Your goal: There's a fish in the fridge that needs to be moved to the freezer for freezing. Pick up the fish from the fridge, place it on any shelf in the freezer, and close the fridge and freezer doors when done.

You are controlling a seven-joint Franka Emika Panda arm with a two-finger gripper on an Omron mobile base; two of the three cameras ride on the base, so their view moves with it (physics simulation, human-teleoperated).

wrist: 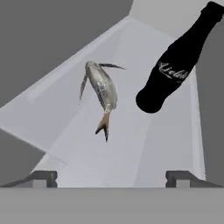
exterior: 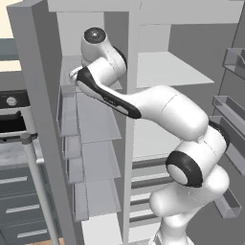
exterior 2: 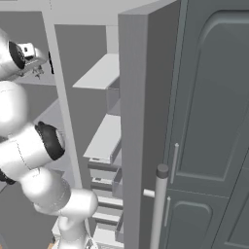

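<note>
- My gripper (wrist: pixel 111 177) is spread wide and empty, fingertips (wrist: pixel 43 178) at either side with the gap clear.
- The fish (wrist: pixel 102 89) lies on a freezer shelf (wrist: pixel 144 144) ahead of the fingers, slightly toward the left one, not touching them, tail toward me.
- A black bottle (wrist: pixel 177 65) stands beyond the right finger, just beside the fish.
- I judge the placing done.
- Next I need to back the hand straight out, then shut both doors (exterior 2: pixel 141 146).
</note>
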